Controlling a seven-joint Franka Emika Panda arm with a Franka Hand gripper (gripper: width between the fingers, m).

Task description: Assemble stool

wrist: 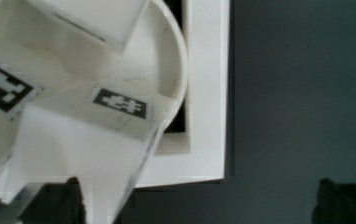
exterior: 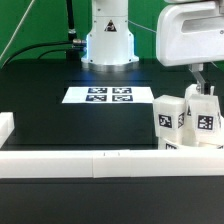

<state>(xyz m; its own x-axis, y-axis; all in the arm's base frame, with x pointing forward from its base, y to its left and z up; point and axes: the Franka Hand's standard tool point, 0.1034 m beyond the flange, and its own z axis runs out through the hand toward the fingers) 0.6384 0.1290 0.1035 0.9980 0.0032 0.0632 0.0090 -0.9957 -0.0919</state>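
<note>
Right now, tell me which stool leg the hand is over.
The leg farthest to the exterior view's right: the hand hangs directly above it, while the other leg stands clear.

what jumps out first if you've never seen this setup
The black table sets off the marker board, lying flat near the arm's white base. At the exterior view's right, tagged white stool legs stand clustered beside the border rail, with the gripper just above them. The wrist view's left side is filled by tagged white parts.
</note>
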